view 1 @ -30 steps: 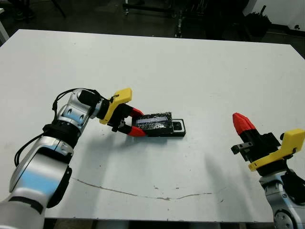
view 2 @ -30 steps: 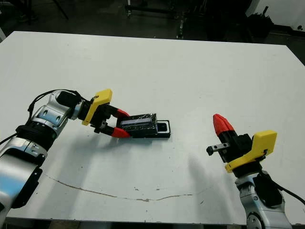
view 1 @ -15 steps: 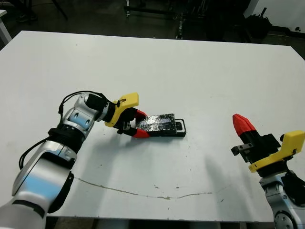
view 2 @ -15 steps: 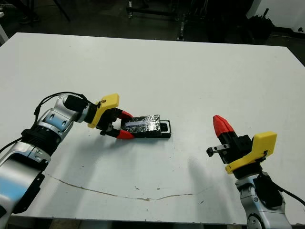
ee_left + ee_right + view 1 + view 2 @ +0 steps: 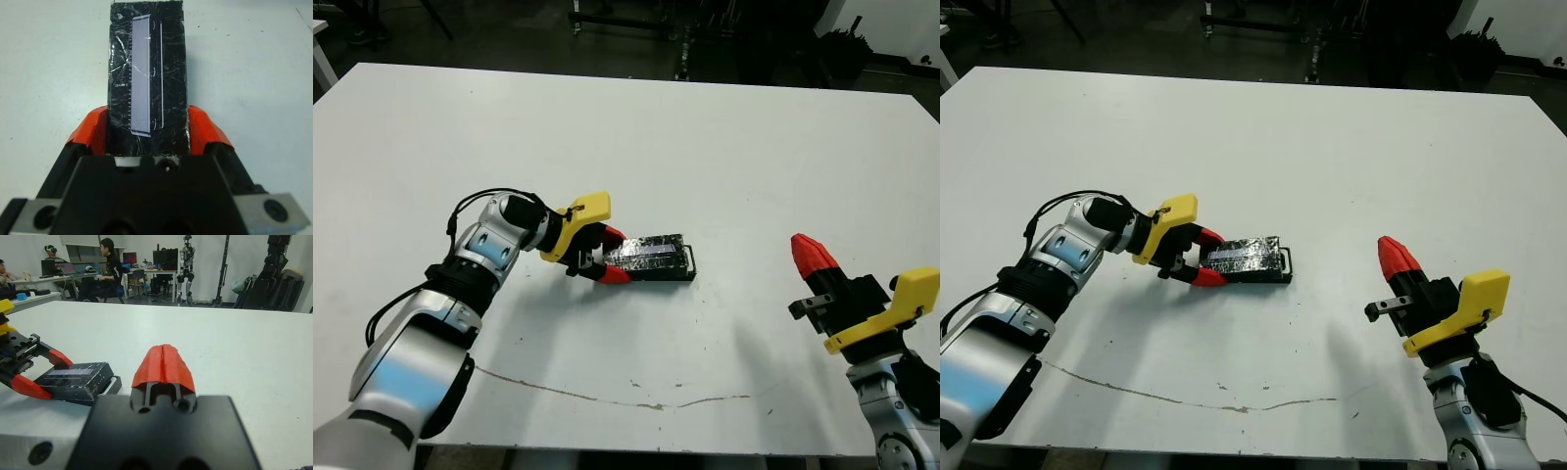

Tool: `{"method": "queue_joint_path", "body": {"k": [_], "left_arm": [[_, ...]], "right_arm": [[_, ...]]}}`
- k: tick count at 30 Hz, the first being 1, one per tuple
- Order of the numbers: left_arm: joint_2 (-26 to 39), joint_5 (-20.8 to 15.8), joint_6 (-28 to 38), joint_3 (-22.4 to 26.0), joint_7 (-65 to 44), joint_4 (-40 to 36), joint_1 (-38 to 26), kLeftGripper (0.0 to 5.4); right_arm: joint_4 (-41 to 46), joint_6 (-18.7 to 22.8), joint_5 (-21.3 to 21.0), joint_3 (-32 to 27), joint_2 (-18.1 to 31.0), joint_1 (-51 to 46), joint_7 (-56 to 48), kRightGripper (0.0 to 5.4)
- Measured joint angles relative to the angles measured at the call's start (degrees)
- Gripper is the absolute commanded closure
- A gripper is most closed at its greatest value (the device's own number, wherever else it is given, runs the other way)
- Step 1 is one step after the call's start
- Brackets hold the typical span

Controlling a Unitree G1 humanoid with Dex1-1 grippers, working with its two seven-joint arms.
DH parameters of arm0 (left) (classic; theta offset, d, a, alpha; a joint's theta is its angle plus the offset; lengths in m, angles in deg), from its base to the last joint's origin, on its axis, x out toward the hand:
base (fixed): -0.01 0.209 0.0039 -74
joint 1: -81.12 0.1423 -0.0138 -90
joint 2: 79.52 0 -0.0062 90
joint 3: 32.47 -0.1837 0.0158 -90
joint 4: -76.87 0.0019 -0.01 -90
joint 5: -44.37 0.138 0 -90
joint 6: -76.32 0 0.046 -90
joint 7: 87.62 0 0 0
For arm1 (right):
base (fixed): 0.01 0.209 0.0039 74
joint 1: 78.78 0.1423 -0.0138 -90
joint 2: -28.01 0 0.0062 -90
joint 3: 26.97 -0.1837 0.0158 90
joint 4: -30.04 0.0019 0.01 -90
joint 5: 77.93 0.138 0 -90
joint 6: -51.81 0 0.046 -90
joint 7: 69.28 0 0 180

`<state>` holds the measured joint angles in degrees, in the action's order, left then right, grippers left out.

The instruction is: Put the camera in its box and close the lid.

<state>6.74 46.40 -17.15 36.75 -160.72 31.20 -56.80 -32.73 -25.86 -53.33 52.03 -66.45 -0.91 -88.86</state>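
Observation:
The glossy black lid (image 5: 644, 257) with its pale grey strip lies over the box, near the middle of the table. Only a thin end of the box (image 5: 688, 260) shows past the lid's right edge. The camera is hidden beneath the lid. My left gripper (image 5: 615, 256) is shut on the lid's left end; its red fingers (image 5: 91, 133) press both long sides of the lid (image 5: 146, 73). My right gripper (image 5: 808, 252) is shut and holds nothing. It hovers at the front right, well away from the lid (image 5: 73, 377).
A thin dark crack line (image 5: 607, 397) runs across the white table near its front edge. Beyond the table's far side, people (image 5: 110, 264) sit at desks, and stands and equipment fill the background.
My left gripper has pushed the lid to the right over the box, so the box's uncovered end has shrunk to a thin strip and the camera in it has disappeared. The right arm has not moved.

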Motion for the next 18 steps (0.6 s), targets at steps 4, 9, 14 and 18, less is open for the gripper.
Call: {"method": "queue_joint_path", "body": {"k": [4, 9, 14, 18], "left_arm": [[-1.7, 0.0, -1.8, 0.3, 0.0, 1.3, -1.1, 2.23], [-3.2, 0.0, -2.6, 0.7, -0.2, 4.2, -2.6, 2.23], [-4.2, 0.3, -2.7, 0.6, -0.1, 6.3, -3.6, 2.23], [-4.7, 0.8, -4.5, 0.3, -0.1, 6.5, -4.2, 2.23]], "right_arm": [[-0.2, 0.0, 0.0, 0.0, 0.0, 0.0, 0.0, 5.40], [-0.3, 0.0, 0.0, 0.0, 0.0, 0.0, 0.0, 5.40], [-0.3, 0.0, 0.0, 0.0, -0.1, 0.0, 0.0, 5.40], [-0.3, 0.0, 0.1, 0.0, -0.1, 0.0, 0.0, 5.40]]}}
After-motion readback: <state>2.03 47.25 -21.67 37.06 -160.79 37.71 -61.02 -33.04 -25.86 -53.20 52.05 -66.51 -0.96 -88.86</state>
